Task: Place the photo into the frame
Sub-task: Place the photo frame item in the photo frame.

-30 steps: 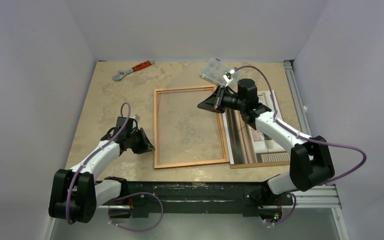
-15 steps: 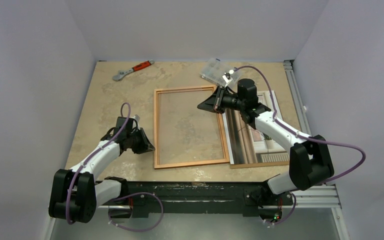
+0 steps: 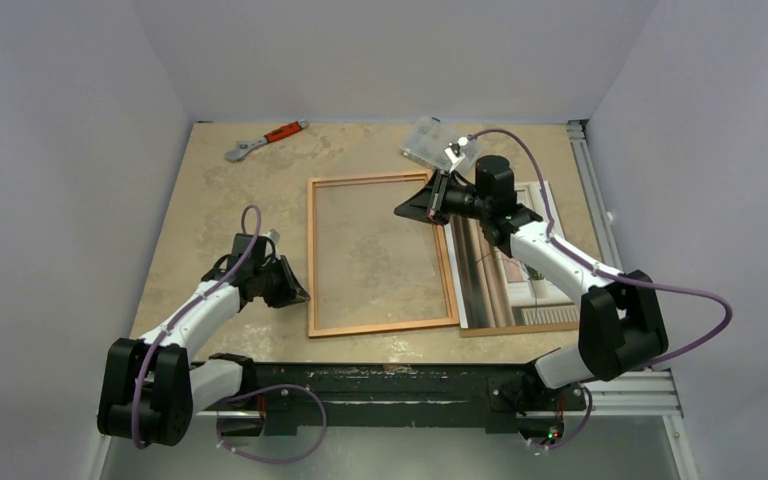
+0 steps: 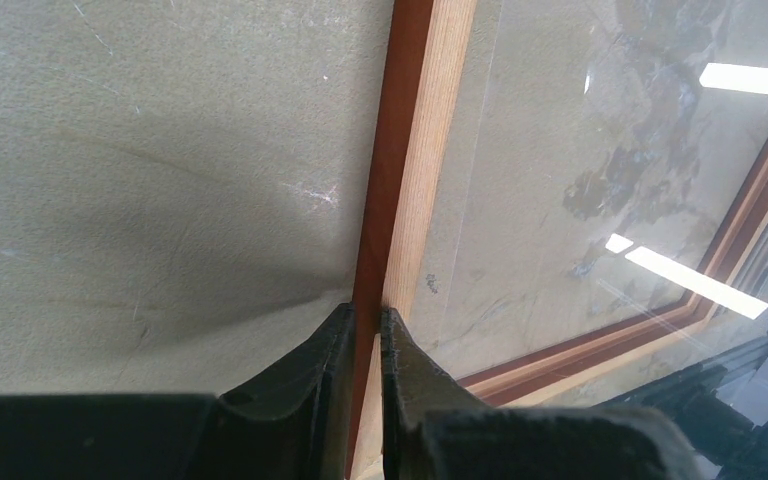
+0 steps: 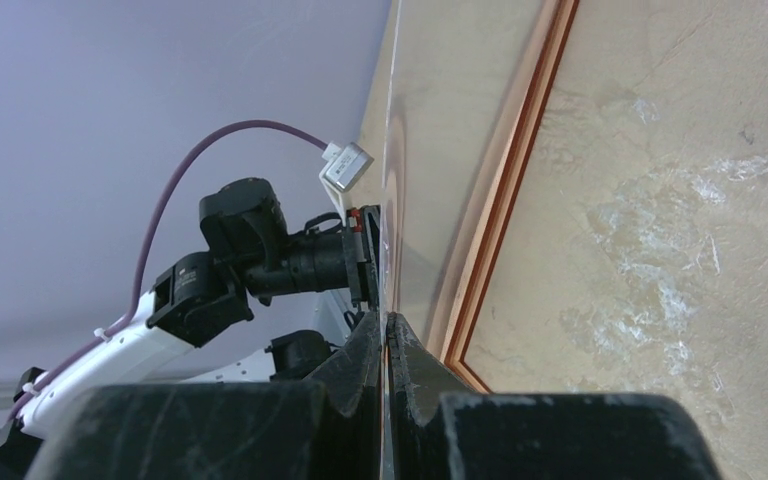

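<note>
The frame (image 3: pixel 381 327) lies flat mid-table, light-wood side up. My left gripper (image 3: pixel 302 296) is at its left rail; in the left wrist view the jaws (image 4: pixel 365 312) are shut on that rail (image 4: pixel 415 150). My right gripper (image 3: pixel 407 210) is over the frame's far right corner. In the right wrist view it (image 5: pixel 385 318) is shut on a thin clear pane (image 5: pixel 392 150), seen edge-on beside the frame's rail (image 5: pixel 505 200). The photo (image 3: pixel 508 285) lies picture side up right of the frame, partly under the right arm.
A brown backing board (image 3: pixel 520 328) shows under the photo's near edge. A clear plastic box (image 3: pixel 426 142) sits just behind the right gripper. A red-handled wrench (image 3: pixel 265 140) lies at the far left. A metal rail (image 3: pixel 592 190) runs along the table's right edge.
</note>
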Robot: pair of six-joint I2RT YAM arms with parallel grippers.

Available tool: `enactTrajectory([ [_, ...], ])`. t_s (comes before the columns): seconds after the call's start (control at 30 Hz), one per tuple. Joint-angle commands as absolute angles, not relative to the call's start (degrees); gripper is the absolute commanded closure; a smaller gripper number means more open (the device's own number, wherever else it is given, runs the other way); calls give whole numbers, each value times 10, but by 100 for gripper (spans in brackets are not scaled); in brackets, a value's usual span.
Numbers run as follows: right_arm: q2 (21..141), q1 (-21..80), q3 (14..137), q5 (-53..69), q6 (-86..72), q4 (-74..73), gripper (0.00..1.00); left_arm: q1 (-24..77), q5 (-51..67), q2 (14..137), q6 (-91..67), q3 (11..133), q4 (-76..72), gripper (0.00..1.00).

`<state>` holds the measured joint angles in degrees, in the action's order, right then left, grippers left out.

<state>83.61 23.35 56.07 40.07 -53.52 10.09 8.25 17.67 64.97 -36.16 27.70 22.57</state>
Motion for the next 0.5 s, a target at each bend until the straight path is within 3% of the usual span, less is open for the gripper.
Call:
enactTrajectory([
  [0.0, 810, 235, 587, 417, -533, 123, 100, 77, 137, 654, -333, 274, 238, 87],
  [0.47, 841, 235, 571, 422, -523, 130, 100, 77, 137, 653, -334, 274, 239, 88],
])
